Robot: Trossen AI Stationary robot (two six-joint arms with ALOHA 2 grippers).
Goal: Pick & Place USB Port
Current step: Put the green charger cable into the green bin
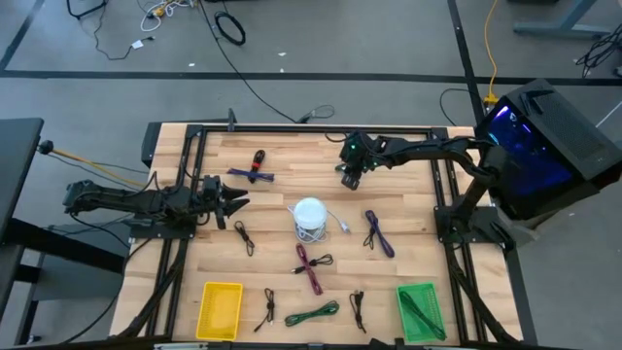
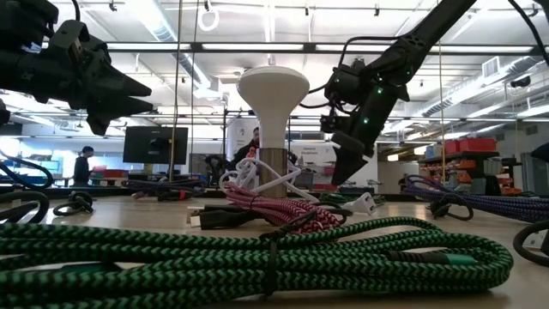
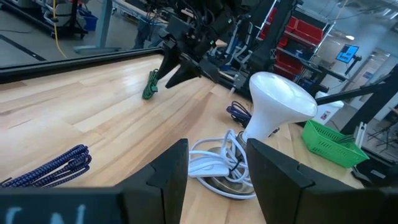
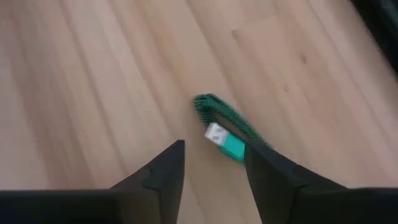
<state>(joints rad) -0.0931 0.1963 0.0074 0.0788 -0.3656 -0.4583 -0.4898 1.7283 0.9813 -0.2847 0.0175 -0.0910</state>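
While the right gripper [image 4: 211,165] hangs with fingers parted and empty over the far side of the table [image 1: 282,160], a green cable [image 4: 227,121] with a USB plug lies just beyond its tips. Nearby stands a white lamp [image 1: 309,216]. The left gripper [image 1: 236,205] waits open at the left.

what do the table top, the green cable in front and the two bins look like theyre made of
Table top: pale wood planks with a matte finish; grain lines and seams between boards show.
Green cable: woven fabric sleeve, going by the green-and-black braid pattern, probably nylon.
Yellow bin and green bin: likely moulded plastic, given the bright uniform colour and slotted mesh walls.
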